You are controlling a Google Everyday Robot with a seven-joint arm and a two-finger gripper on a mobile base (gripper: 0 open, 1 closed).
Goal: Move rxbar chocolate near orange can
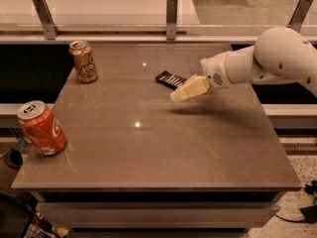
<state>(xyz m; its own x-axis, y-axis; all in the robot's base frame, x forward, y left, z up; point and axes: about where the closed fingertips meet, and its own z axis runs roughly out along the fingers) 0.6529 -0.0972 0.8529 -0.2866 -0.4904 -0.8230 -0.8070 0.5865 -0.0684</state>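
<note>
The rxbar chocolate is a flat black wrapper with white lettering, lying on the brown table right of centre toward the back. The orange can stands upright at the table's back left. My gripper reaches in from the right on a white arm; its cream-coloured fingers hover just in front of and right of the bar, overlapping its near end. The bar lies on the table, not lifted.
A red can with white script stands at the table's front left edge. A raised counter ledge with metal brackets runs behind the table. The white arm spans the right side.
</note>
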